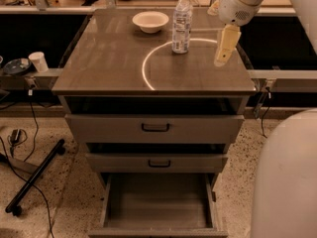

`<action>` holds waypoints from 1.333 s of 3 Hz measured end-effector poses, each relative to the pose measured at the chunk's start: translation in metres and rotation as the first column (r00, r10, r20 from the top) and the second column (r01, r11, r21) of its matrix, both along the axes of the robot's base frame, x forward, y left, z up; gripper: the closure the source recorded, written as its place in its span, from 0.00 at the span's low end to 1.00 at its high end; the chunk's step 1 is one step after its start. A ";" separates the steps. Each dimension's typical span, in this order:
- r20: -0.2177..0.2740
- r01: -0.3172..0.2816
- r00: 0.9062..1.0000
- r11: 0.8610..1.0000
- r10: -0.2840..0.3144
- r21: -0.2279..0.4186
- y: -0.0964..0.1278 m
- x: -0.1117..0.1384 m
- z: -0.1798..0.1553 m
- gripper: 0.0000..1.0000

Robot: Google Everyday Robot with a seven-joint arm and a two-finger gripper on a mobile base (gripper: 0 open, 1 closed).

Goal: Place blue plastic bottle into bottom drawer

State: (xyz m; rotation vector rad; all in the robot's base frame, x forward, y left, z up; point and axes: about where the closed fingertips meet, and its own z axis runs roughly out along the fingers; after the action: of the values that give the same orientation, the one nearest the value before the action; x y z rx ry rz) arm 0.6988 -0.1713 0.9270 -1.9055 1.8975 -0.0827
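bowl [151, 21]: cream, at the back of the cabinet top [109, 63], just left of your bottle.
bottom drawer [158, 202]: pulled open at the cabinet's foot.
blue plastic bottle [182, 21]: upright, capped, on the top; left of the gripper, not touching it.
gripper [221, 59]: hangs pointing down over the top's right side; it is fully open, holding nothing.
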 end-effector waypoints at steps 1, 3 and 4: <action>0.013 0.004 1.000 1.000 -0.004 -0.012 -0.003 0.011 -0.004 0.00; 0.048 0.011 0.999 0.999 -0.008 -0.048 -0.010 0.051 -0.015 0.00; 0.094 0.032 0.995 0.997 -0.026 -0.065 -0.017 0.074 -0.012 0.00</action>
State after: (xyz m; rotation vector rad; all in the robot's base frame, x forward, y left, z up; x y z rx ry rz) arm 0.7725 -0.1882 0.9146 -1.8832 1.8824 -0.2420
